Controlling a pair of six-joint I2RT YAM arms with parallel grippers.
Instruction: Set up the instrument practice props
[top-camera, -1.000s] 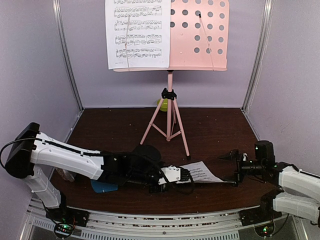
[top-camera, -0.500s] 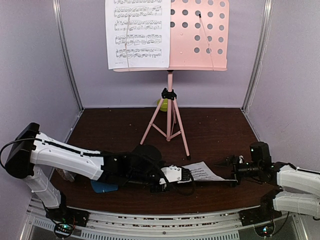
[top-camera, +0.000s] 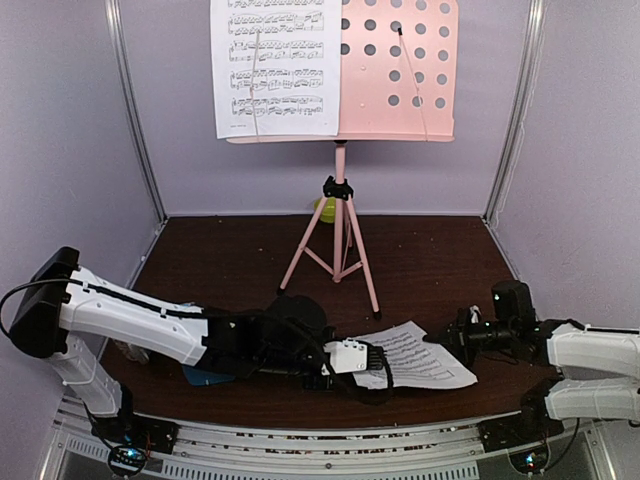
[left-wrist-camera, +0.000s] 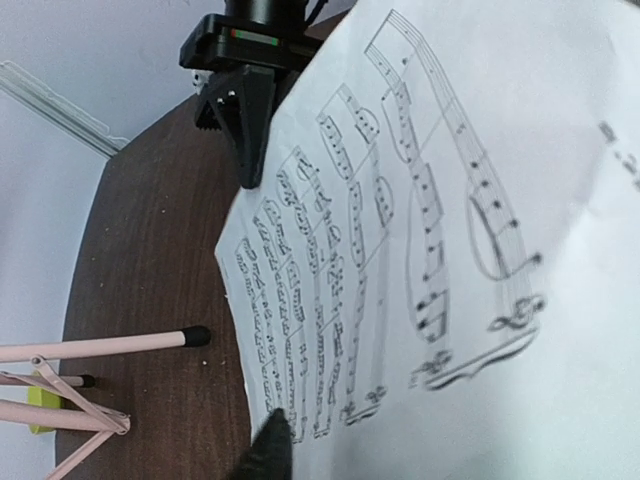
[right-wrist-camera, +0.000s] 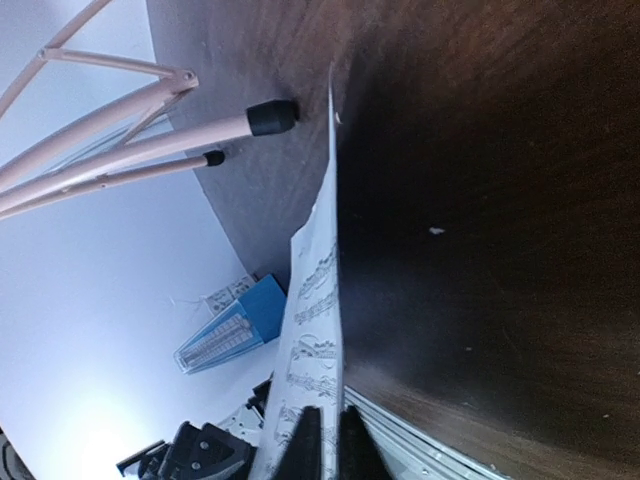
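**Item 1. Left pincer** (top-camera: 378, 362). Low over the front of the worktop (top-camera: 220, 260), pointing right, at the left end of the loose sheet-music page (top-camera: 425, 362). In its own wrist view one dark fingertip (left-wrist-camera: 270, 448) shows against the printed face of the page, and the paper hides the other. I cannot tell whether it is clamping the page or only lying against it.

**Item 2. Right pincer** (top-camera: 435, 338). Low, pointing left, facing the left pincer across the page. The fingers are drawn nearly together with the page's right-hand edge caught between them, so it has hold of the page.

**Item 3. Loose sheet-music page.** Print side up, stretched between the two pincers with one end at each.

**Item 4. Music stand** (top-camera: 365, 118). Pink with a perforated desk, upright on its tripod. It stands well beyond both pincers at the back middle of the worktop. One black-tipped leg comes down near the far edge of the loose page.

**Item 5. Mounted sheet-music page** (top-camera: 277, 70). On the left half of the stand's desk, high above and beyond both pincers. The right half of the desk is bare pink.

**Item 6. Metronome** (right-wrist-camera: 230, 335). Blue with a clear cover, behind the left pincer and beside that arm's forearm, on the side away from the right pincer. It is partly hidden, so its posture cannot be told.

**Item 7. Lime-green bowl** (top-camera: 322, 208). Behind the tripod, far beyond both pincers and mostly hidden.
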